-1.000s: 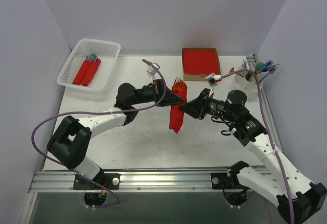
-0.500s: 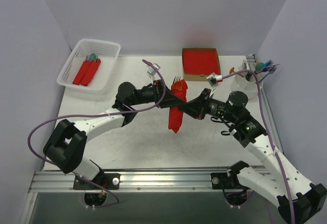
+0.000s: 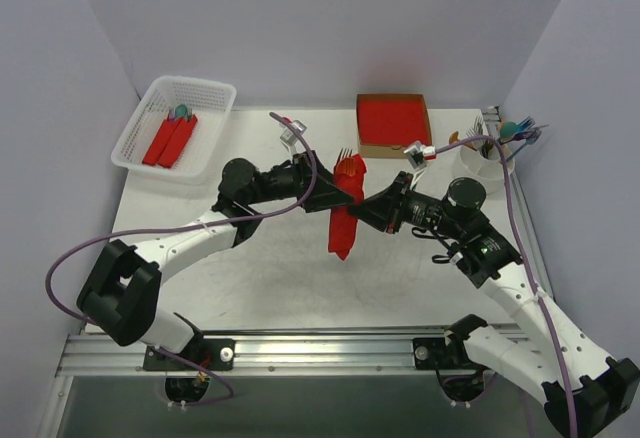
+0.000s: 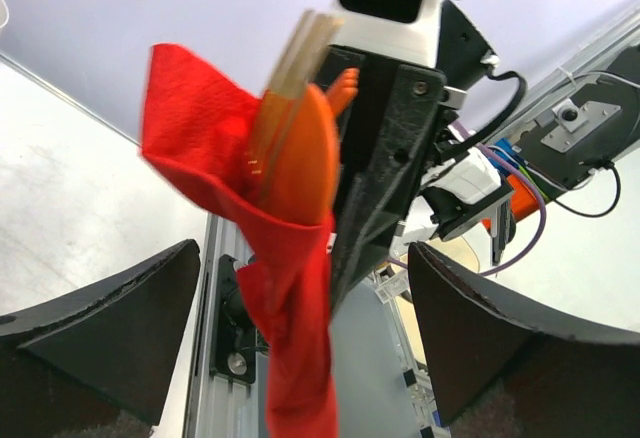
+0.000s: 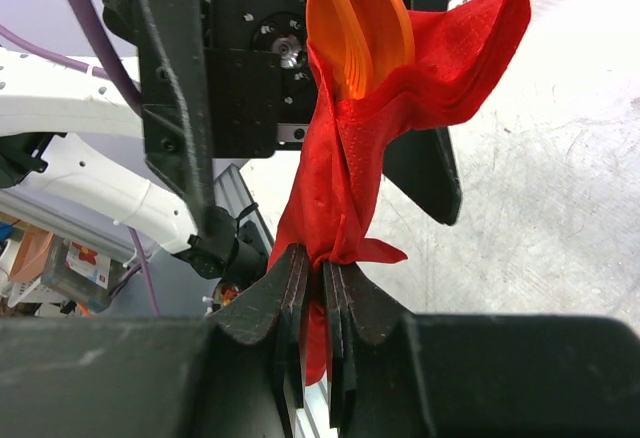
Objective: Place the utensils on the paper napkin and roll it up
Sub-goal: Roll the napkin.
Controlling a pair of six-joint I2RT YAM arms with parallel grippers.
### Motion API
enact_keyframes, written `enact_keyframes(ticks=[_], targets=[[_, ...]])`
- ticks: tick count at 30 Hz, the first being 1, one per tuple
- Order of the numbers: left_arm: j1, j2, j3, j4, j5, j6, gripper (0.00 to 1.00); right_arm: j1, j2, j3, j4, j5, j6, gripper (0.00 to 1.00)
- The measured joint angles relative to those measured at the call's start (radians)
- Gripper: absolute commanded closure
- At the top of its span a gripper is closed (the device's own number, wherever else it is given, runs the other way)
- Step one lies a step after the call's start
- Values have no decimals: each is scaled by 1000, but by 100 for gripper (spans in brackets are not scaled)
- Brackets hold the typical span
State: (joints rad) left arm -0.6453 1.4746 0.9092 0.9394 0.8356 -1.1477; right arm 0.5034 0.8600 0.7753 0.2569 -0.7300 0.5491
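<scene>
Now the right gripper (image 5: 316,270) is pinching the long red paper napkin roll (image 3: 342,226) from one side; the left gripper (image 4: 302,288) is gaping wide around it

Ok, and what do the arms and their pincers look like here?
Both arms are alike: the left arm and right arm have white links with bulky black joints, and a purple cable loops along each. The left pincer and right pincer are black, with wedge-shaped matte fingers.
</scene>
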Motion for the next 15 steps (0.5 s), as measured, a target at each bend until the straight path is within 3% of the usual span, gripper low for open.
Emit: enact_keyframes(ticks=[15], targets=[[22, -20, -32, 87, 28, -64, 6, 0, 50, 84, 33, 0, 26, 100]])
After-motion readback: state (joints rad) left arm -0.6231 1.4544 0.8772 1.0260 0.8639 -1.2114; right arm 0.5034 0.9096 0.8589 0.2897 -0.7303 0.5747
